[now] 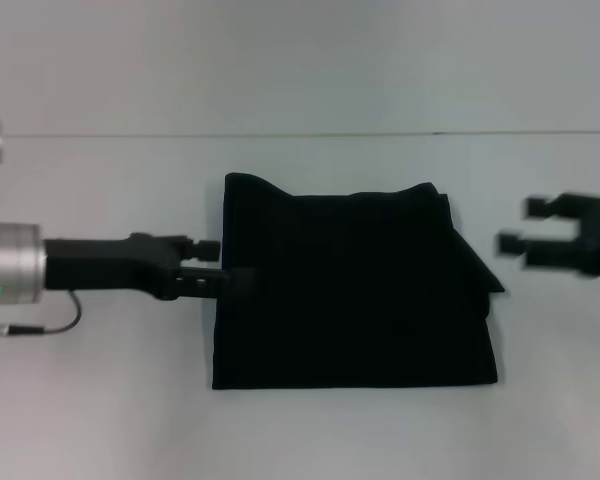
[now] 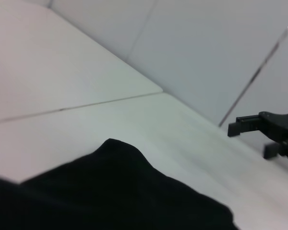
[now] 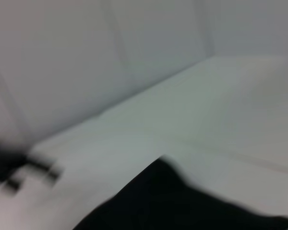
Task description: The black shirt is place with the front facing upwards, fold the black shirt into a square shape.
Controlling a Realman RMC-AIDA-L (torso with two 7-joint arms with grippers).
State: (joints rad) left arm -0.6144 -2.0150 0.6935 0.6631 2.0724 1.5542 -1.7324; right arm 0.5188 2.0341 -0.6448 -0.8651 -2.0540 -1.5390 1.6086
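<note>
The black shirt point(image 1: 350, 290) lies folded into a rough rectangle in the middle of the white table, with no lettering showing. A small flap sticks out at its right edge. My left gripper point(image 1: 216, 264) is at the shirt's left edge, open, and its lower finger point(image 1: 208, 284) reaches just over the cloth, well above it. My right gripper point(image 1: 516, 226) hovers open to the right of the shirt, clear of it and blurred. In the left wrist view the shirt point(image 2: 110, 191) fills the bottom and the right gripper point(image 2: 252, 138) shows far off. In the right wrist view the shirt point(image 3: 182, 201) is dark cloth.
The white table point(image 1: 100, 400) runs on all sides of the shirt, and a seam line point(image 1: 280, 134) crosses it behind the shirt. A grey wall point(image 2: 206, 43) rises behind the table. A cable point(image 1: 50, 325) hangs from my left arm.
</note>
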